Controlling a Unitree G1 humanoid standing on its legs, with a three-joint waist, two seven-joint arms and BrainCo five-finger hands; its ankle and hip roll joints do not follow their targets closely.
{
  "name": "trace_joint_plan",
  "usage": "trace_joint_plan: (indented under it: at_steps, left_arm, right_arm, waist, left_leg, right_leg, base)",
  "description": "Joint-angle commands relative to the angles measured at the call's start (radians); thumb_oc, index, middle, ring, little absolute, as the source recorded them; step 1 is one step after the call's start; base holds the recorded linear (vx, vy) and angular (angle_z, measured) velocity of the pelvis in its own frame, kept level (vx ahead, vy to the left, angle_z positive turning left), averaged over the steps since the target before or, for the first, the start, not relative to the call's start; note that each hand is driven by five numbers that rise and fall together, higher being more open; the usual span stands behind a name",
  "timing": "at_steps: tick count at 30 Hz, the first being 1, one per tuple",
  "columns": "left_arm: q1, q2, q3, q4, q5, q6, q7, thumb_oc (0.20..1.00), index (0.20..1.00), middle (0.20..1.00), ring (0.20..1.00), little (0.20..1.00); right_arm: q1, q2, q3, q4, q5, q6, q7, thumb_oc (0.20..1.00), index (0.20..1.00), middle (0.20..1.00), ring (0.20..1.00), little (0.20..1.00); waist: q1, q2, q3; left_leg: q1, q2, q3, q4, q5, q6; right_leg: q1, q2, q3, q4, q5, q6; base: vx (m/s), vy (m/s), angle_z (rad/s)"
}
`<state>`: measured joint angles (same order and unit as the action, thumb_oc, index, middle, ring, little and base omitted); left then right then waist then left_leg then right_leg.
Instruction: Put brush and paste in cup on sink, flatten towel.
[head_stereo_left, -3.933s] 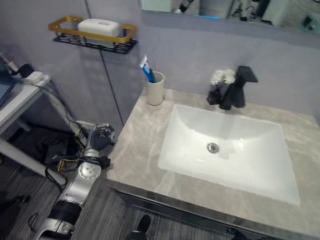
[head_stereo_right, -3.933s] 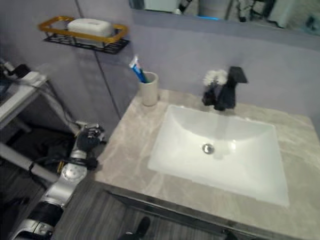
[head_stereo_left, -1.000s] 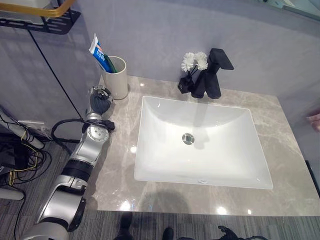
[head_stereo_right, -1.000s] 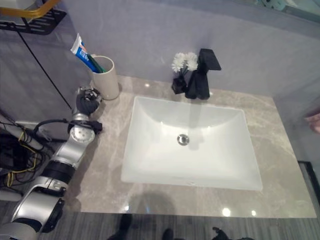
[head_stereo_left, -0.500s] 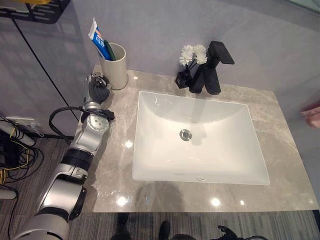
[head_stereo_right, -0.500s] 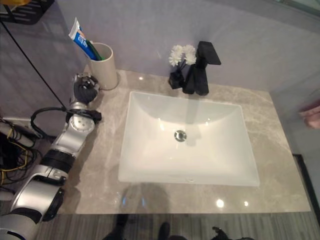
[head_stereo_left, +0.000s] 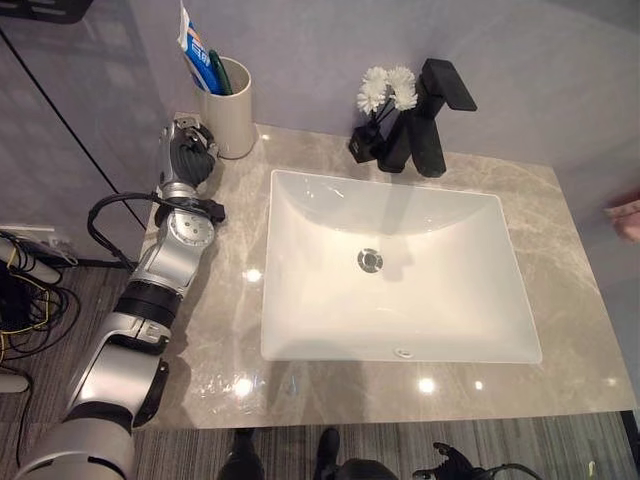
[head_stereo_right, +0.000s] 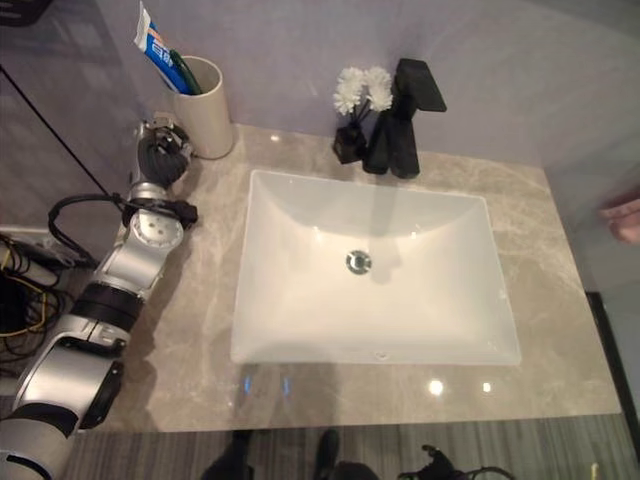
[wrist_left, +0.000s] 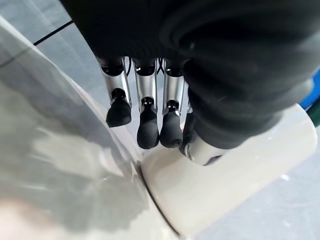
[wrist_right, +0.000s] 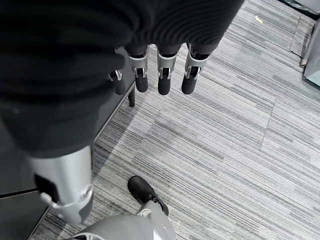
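cream ceramic cup (head_stereo_left: 229, 118) stands at the back left corner of the grey marble counter (head_stereo_left: 560, 240), just beside the white sink basin (head_stereo_left: 390, 270), and it already holds one blue and white toothpaste tube (head_stereo_left: 197, 55) and one dark green toothbrush (head_stereo_left: 221, 73), both leaning out over the rim. that part of the task looks done, as far as can be judged. the towel half is still open: the one thing that might belong to it is a pink scrap at the right edge (head_stereo_left: 626, 218), too little of it visible to say what it is

the left hand (head_stereo_left: 186, 160) rests on the counter just beside the cup's foot, fingers (wrist_left: 148, 131) loosely bent and holding nothing; from its wrist view the dark tips hang close to the cup wall (wrist_left: 225, 185), and whether they touch it is unclear. the right hand (wrist_right: 160, 75) hangs low over the grey striped floor (wrist_right: 240, 150), fingers relaxed and empty

counted: one cup, one tube, one brush, one basin, one black faucet (head_stereo_left: 430, 115), and one small black vase of white flowers (head_stereo_left: 378, 100) just beside the faucet
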<state>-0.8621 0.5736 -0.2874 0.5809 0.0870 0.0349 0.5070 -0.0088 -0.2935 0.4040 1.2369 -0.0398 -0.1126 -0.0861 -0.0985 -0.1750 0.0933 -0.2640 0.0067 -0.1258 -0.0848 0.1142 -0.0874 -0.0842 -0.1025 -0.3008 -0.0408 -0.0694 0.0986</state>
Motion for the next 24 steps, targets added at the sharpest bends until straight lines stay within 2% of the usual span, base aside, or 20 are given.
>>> trace_joint_plan:
  at_steps: [1,24]
  left_arm:
    - [-0.059,0.023,-0.004,0.104,0.035,-0.006,0.035,0.2,0.2,0.2,0.2,0.2]
    - [-0.084,0.035,-0.007,0.167,-0.048,-0.023,0.036,0.2,0.2,0.2,0.2,0.2]
  right_arm:
    - [0.002,-0.046,0.034,-0.033,0.021,-0.002,-0.013,1.0,1.0,1.0,1.0,1.0]
    - [-0.003,-0.048,0.044,-0.026,0.023,-0.005,-0.016,1.0,1.0,1.0,1.0,1.0]
  waist:
    - [-0.03,0.006,-0.007]
    - [-0.041,-0.022,0.005]
  left_leg:
    - [-0.024,-0.002,0.037,-0.002,0.018,0.004]
    - [-0.024,0.009,0.087,-0.002,0.008,0.017]
  right_leg:
    - [-0.042,-0.022,0.106,0.157,-0.038,0.007]
    - [-0.077,-0.017,0.162,0.156,-0.011,0.015]
  base:
    - [0.0,0.016,-0.1]
    - [-0.01,0.007,-0.07]
